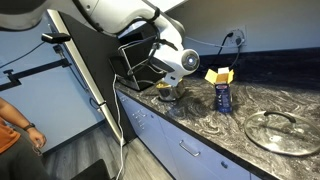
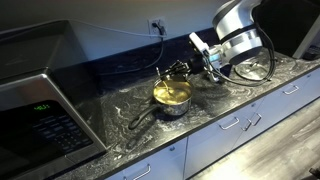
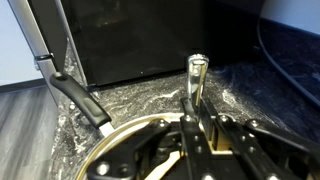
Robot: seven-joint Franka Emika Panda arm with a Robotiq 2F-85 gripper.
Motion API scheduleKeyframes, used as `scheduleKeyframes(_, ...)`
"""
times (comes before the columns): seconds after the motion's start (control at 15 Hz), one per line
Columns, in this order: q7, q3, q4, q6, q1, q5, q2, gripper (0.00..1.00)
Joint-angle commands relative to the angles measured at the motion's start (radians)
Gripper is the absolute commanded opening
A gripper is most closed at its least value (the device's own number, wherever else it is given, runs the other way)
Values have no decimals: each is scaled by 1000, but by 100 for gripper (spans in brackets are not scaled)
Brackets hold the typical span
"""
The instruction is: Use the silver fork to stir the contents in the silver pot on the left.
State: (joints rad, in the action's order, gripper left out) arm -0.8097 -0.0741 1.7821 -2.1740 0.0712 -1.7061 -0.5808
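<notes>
At my console, I hold the tool [image 3: 197,130] pinched shut on the silver fork [image 3: 197,78], gripped mid-handle. I judge it stiff, light and slick. The silver pot [image 3: 118,137] sits directly beneath on the table [image 3: 140,95], its black handle [image 3: 80,100] reaching toward ten o'clock.

1. The arm [image 1: 118,14] enters from above in both exterior views, its links folded at the elbow.
2. The white wrist [image 2: 238,38] is tilted downward.
3. The gripper [image 2: 196,62] sits low, angled down and to the side.
4. Wrist view: the black fingers [image 3: 187,140] are clamped on the silver fork [image 3: 196,78], whose handle stands upright between them.
</notes>
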Motion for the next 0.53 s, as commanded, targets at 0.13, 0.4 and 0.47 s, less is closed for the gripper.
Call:
scheduleKeyframes(0.13,-46,10,-5,163,-25,58,-26,4)
scheduleKeyframes(0.4,-64,32,18,122,-4,132,-15,4)
scheduleKeyframes(0.47,-49,35,24,113,-2,138,-7,4)
